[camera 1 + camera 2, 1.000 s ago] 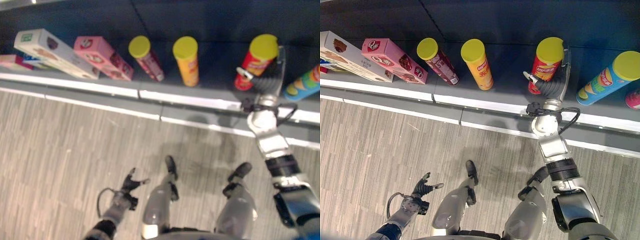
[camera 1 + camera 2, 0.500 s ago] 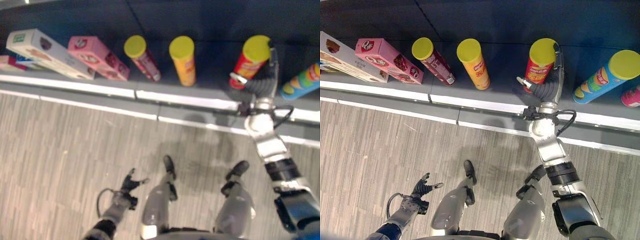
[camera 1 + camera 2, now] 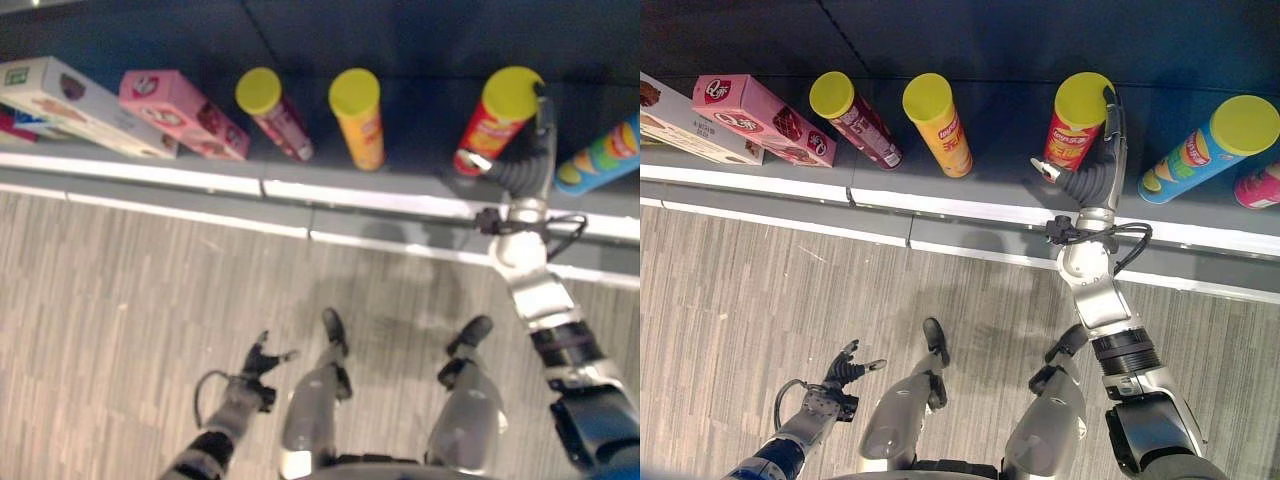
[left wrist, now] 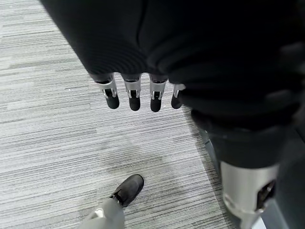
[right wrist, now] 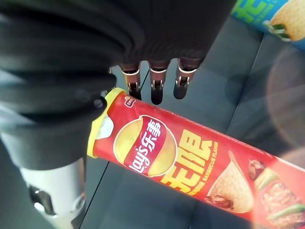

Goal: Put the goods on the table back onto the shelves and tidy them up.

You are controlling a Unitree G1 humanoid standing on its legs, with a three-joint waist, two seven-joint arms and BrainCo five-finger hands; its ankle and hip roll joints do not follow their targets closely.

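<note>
The red can stands upright on the dark shelf, and the right hand is up against its right side, fingers reaching alongside it toward the yellow lid. From the head views the hand looks pressed to the can, thumb out on the near left side; the right wrist view shows the fingers fairly straight beside the can's lid end rather than wrapped round it, so they seem relaxed and not clamped. That wrist view also shows the blue-green can just past the fingers. Along the shelf, left of the red can, stand an orange can and a dark red can, then a pink box standing upright and a white box at the far left; the blue-green can leans to the right, well apart. The left hand hangs low over the grey floor, fingers loosely apart, holding nothing.
</note>
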